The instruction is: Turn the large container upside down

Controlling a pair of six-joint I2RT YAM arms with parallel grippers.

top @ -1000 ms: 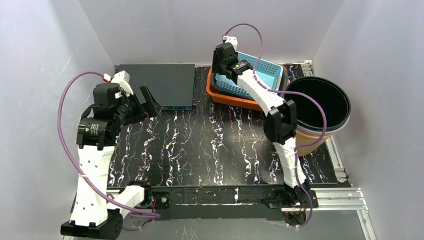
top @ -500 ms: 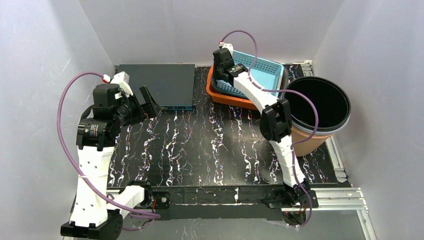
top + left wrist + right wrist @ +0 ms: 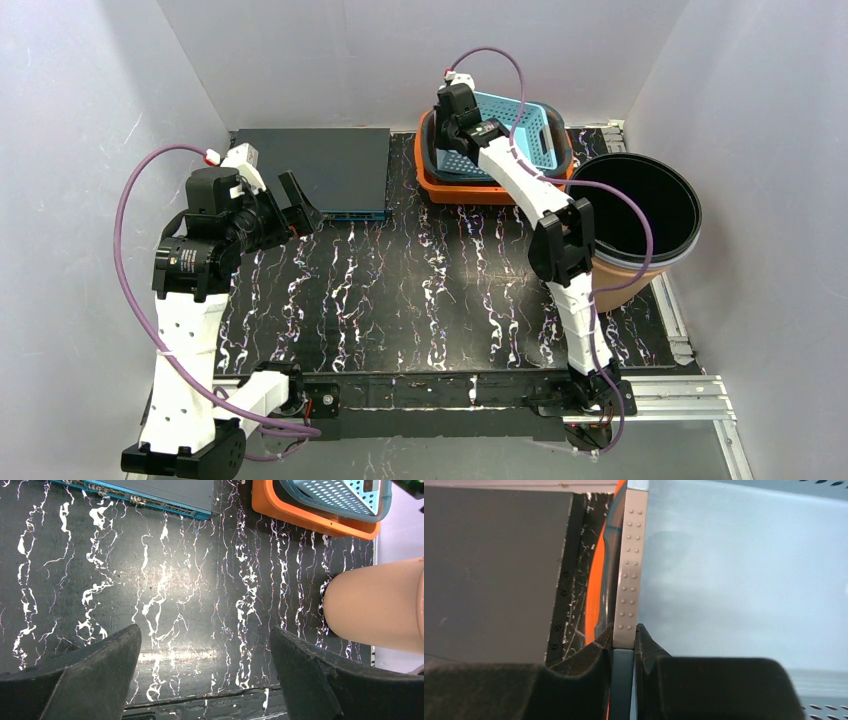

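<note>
The blue basket (image 3: 545, 130), nested in an orange tray (image 3: 264, 502) at the tabletop's far edge, is pinched at its left rim by the right gripper (image 3: 625, 632). The left gripper (image 3: 205, 632) is spread wide and holds nothing.

right gripper (image 3: 446, 137) at blue basket (image 3: 537, 124) rim.
</note>
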